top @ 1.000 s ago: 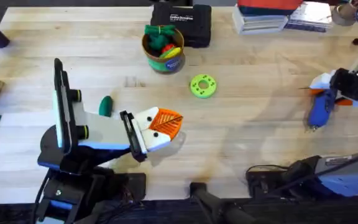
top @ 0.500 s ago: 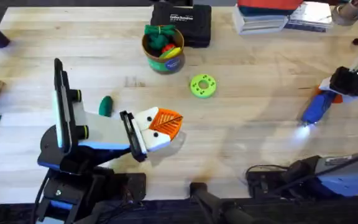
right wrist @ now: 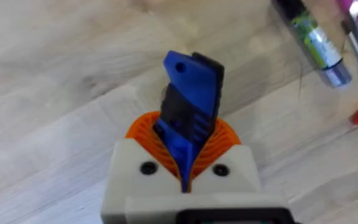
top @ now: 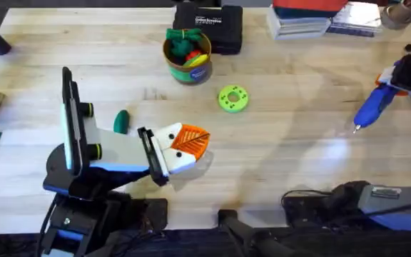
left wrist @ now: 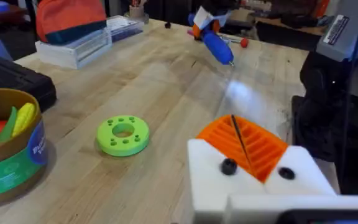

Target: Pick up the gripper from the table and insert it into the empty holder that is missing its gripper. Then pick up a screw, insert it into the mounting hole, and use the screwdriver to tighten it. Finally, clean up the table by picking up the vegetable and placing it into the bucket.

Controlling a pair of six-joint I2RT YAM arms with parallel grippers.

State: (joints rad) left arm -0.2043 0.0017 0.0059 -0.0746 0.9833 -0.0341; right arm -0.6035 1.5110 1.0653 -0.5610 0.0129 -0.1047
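Overhead view, item list. Right gripper (top: 407, 73): at the table's far right edge, clamped on the screwdriver (top: 373, 108), which slants down and toward the table's middle with its tip off the wood. Right wrist view confirms it: orange pads (right wrist: 148, 134) pinching the blue body (right wrist: 188, 106) from both sides.

Left gripper (top: 184, 144): low over the near-left of the table, its two orange tips pressed together, nothing between them. Both tips appear fitted, black screw heads showing on the white blocks in the left wrist view (left wrist: 247, 149).

Vegetable (top: 122, 121): lying on the wood just beside the left arm's forearm, behind its gripper, well apart from the bucket (top: 188, 56) at the far centre. Green disc (top: 233, 98): between bucket and left gripper, untouched.

Step in hand, by judgement: screwdriver stage, tool lifted and carried. Whether the screw is tightened cannot be told. Screwdriver lies well apart from the left gripper's mounting, across the table.

Next move calls for: either bringing the bit square onto a screw head on the left gripper, or setting the tool down; the vegetable remains to be bucketed.
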